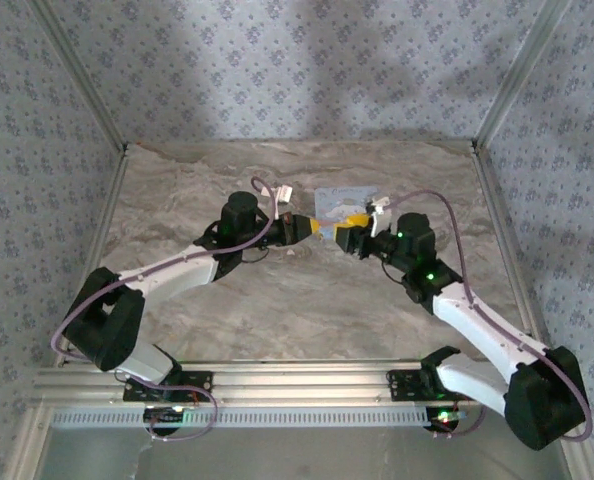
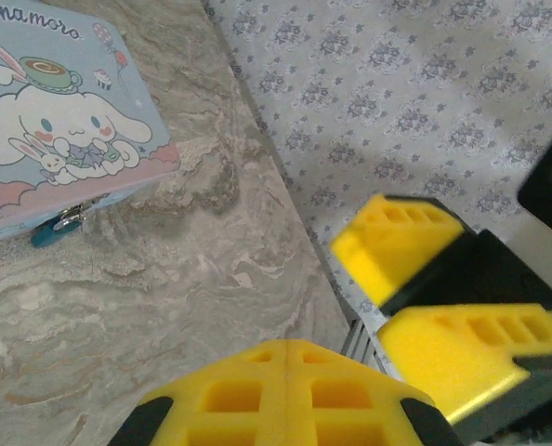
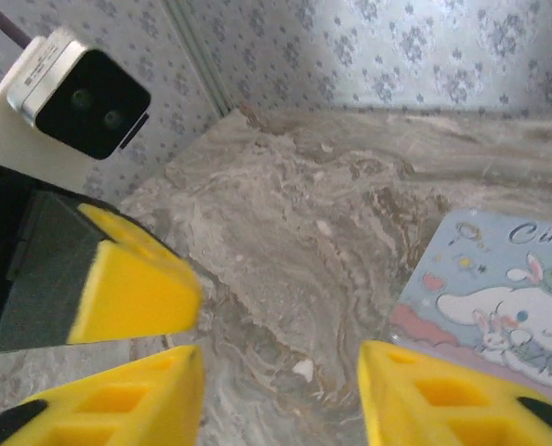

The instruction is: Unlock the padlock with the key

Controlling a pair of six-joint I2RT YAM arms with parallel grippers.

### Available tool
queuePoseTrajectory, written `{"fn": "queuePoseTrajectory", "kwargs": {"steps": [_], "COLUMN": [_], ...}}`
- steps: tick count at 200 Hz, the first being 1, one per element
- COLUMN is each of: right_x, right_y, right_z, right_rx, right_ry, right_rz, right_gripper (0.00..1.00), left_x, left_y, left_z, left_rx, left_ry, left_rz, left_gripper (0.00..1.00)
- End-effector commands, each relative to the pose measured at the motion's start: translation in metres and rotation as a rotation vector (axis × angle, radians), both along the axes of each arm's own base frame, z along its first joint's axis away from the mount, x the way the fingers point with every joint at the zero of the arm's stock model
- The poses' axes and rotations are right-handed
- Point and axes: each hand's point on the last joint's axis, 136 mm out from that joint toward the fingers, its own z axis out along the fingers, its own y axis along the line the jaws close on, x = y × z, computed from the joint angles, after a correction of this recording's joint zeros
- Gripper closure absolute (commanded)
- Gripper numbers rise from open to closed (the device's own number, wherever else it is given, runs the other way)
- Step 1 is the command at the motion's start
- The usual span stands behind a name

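The padlock (image 2: 46,234) lies on the counter (image 2: 164,307) against the front edge of the Cinnamoroll box (image 2: 62,121), under its silvery clasp (image 2: 69,218). Our left end effector (image 2: 285,395), pads pressed together with no key visible between them, faces that edge, so the lock lies ahead and to its left. Our right end effector (image 3: 281,376), fingers apart, hovers beside the box. We judge the left arm better placed. The lock's long axis is too small to read.

Cool, soft, even light, a broad dim shadow across the back wall (image 1: 277,60), faint soft-edged shadows on the table (image 1: 307,300), wrist views crisp on the box (image 2: 62,121), near yellow fingers (image 2: 285,395) blurred, out of focus
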Motion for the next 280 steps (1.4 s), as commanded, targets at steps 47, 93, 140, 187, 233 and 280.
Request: {"fn": "queuePoseTrajectory", "kwargs": {"steps": [47,93,140,187,233,280], "right_x": [-0.02,-0.02,-0.021,-0.019,-0.02,-0.021], "right_y": [0.032,0.047,0.057,0.056,0.051,0.046], "right_z": [0.01,-0.003,-0.008,-0.012,-0.016,-0.015], "right_rx": [0.19,0.172,0.161,0.146,0.135,0.136], "right_ry": [0.118,0.172,0.193,0.207,0.217,0.212], "right_rz": [0.277,0.322,0.348,0.336,0.317,0.302], "right_gripper": [0.46,0.53,0.63,0.72,0.75,0.85], "left_x": [-0.007,-0.007,-0.008,-0.007,-0.006,-0.006], "left_y": [-0.001,-0.001,-0.002,0.0,0.0,0.0], "left_z": [0.03,0.03,0.029,0.027,0.026,0.024], "left_rx": [-0.029,-0.031,-0.027,-0.023,-0.018,-0.015], "left_ry": [-0.094,-0.094,-0.094,-0.092,-0.091,-0.089], "left_rz": [-0.027,-0.029,-0.031,-0.025,-0.02,-0.02], "left_gripper": [1.0,1.0,1.0,1.0,1.0,1.0]}}
